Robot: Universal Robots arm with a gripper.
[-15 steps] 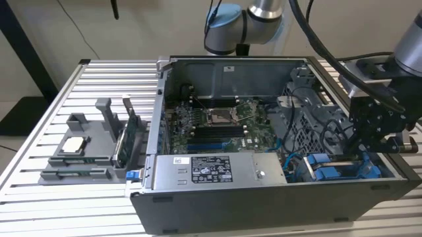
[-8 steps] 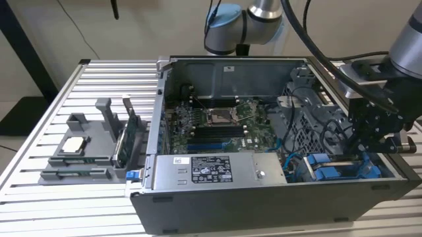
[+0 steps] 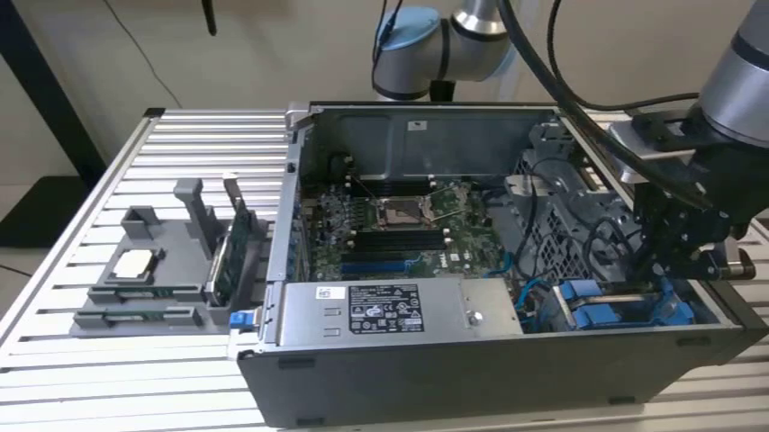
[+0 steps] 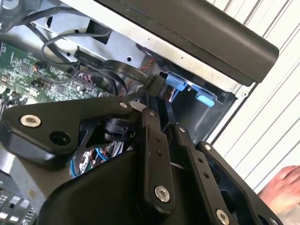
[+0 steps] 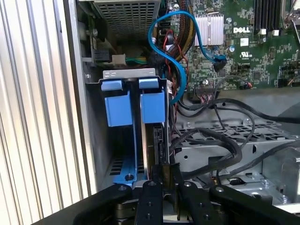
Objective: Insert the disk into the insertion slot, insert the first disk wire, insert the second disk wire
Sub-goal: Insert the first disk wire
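Disk (image 5: 152, 107): bright blue carrier, seen edge-on, seated upright in grey insertion slot (image 5: 129, 73) beside second blue carrier (image 5: 117, 108). Gripper (image 4: 151, 97): fingers clamped on black disk wire (image 4: 154, 85) plug, just above disk.

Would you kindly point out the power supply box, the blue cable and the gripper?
power supply box (image 3: 384, 315): exterior view, on its label.
blue cable (image 5: 150, 35): first wrist view, on its loop.
gripper (image 4: 151, 97): second wrist view, between the fingertips, shut on a black plug (image 4: 153, 85).
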